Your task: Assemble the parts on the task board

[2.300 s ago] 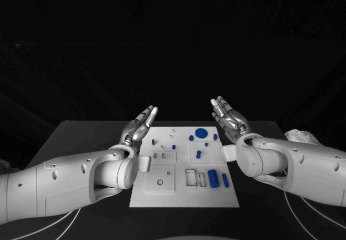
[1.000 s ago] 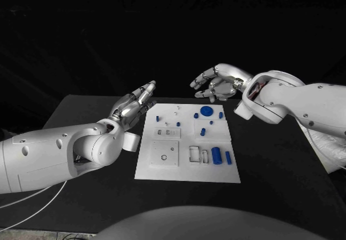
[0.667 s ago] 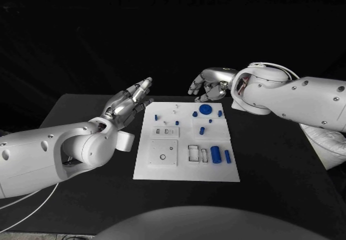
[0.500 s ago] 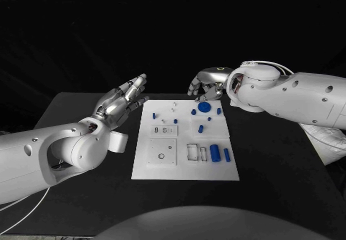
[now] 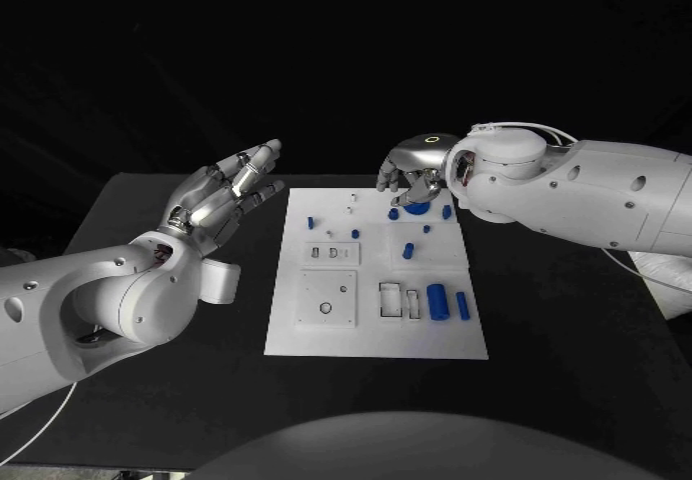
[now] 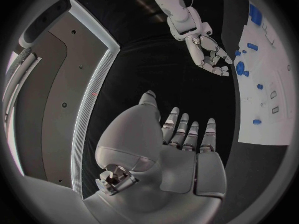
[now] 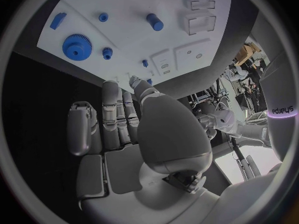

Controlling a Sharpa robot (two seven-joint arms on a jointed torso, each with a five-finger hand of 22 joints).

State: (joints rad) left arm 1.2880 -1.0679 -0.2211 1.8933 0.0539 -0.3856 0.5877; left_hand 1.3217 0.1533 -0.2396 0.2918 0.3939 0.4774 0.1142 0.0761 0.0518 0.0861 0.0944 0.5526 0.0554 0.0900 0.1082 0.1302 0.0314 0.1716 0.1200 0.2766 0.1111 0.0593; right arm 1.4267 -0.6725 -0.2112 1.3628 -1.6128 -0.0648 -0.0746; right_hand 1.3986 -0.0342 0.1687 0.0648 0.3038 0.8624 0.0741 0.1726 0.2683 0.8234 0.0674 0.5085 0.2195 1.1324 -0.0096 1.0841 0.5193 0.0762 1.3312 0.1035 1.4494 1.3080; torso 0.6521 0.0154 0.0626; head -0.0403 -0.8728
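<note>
Hovering above the far edge of the task board, the right hand holds nothing, its fingers loosely apart over the blue gear. Beside the board's far left corner, the left hand is flat and empty, fingers spread.

The robot's left arm reaches forward from the left, its left hand raised with the fingers straight, held apart and pointing away, holding nothing. The right arm sweeps in from the right and bends inward, its right hand hanging palm down at the far end, fingers loosely curved downward and apart, with nothing between them.
</note>
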